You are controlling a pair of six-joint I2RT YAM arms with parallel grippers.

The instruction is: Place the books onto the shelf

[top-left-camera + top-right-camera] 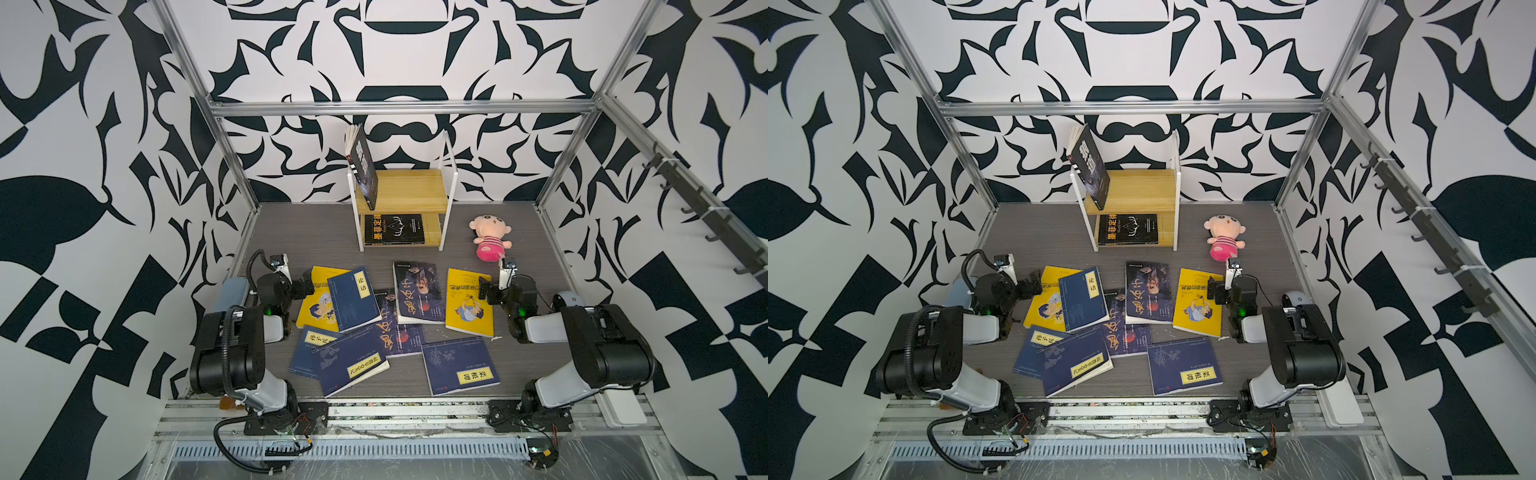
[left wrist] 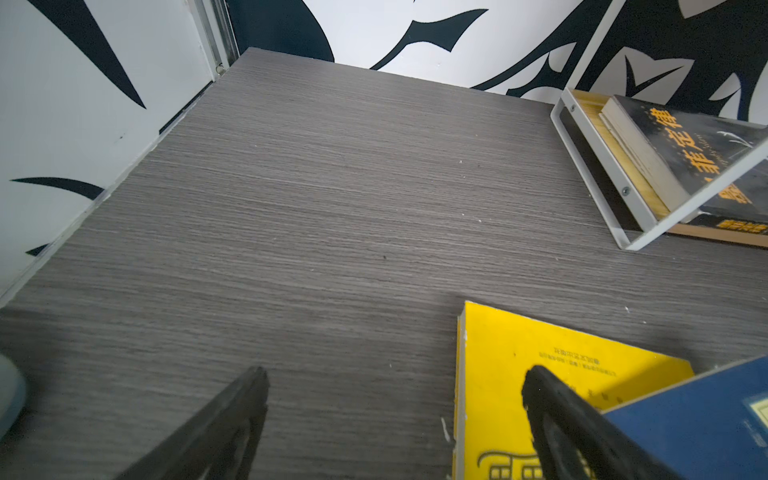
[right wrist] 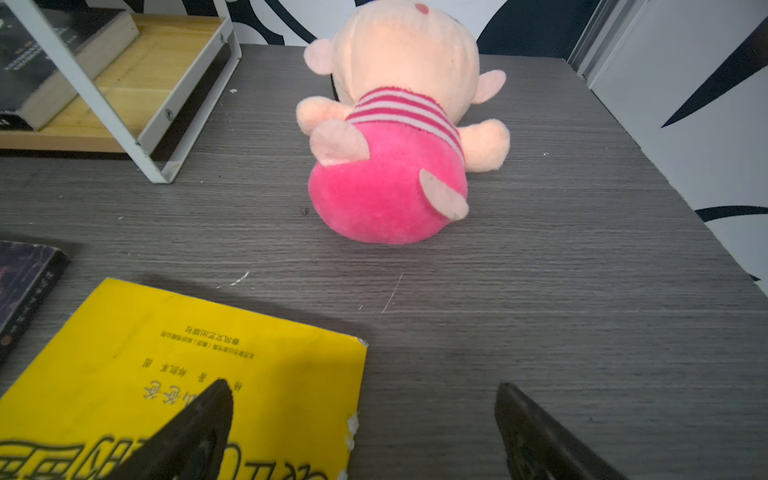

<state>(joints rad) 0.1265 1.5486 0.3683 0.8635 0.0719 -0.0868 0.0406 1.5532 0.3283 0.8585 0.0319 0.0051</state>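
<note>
Loose books lie overlapping on the bench in front of the shelf. A leaning black book stands on its top tier, shown only in the top views, and a flat black book lies on the lower. The left tool and right tool both gape wide, empty, above the books' outer left and right edges. Left of the shelf we find bare bench to the wall; right of it lies a pink plush doll.

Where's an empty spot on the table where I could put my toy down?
Biggest bare patch: the grey table between the shelf and the left wall. A smaller one lies between the plush doll and the right wall. The middle is crowded with overlapping books.
</note>
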